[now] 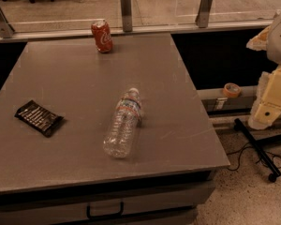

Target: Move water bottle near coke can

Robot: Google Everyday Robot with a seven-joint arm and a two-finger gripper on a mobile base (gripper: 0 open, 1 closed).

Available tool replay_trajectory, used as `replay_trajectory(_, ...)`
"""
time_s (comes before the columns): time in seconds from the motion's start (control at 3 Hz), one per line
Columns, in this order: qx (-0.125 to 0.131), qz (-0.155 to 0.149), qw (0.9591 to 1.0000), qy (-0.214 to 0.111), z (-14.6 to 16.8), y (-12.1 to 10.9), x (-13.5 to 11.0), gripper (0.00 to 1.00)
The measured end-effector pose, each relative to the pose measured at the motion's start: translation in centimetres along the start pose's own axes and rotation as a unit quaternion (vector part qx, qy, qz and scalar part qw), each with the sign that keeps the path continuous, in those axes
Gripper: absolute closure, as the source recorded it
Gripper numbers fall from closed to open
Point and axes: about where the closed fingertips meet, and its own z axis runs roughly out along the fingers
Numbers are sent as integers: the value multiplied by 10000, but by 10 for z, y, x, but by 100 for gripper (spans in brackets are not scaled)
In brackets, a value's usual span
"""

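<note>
The water bottle (124, 123) lay on its side near the middle of the grey table (75, 78), somewhat toward the front edge. Its white cap pointed to the far edge and its base to the near one. The coke can (102, 35) stood at the far edge, left of centre, just before the metal rail (131, 30) and its glass panels. Bottle and can were well apart, with open grey surface between them. A black snack wrapper (39, 117) lay flat toward the left edge, apart from both and off the line joining them. The bottle's base sat near the front edge, though not at it, and the right edge was further off. The gripper (271, 100), a cream-coloured assembly, hung beyond the table's right edge over the floor, well apart from the bottle. It was open. A roll of tape (232, 89) rested on a low ledge between table and gripper.
</note>
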Motion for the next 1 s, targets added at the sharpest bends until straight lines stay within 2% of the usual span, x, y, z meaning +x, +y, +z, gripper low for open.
replay_trajectory(0.33,1,1,10000,-1,0,0,0,0)
replay_trajectory(0.67,-74,282,9992,-284,3,-6,-11,0)
replay_trajectory(1.0,-170,990,9921,-757,20,-18,-37,0)
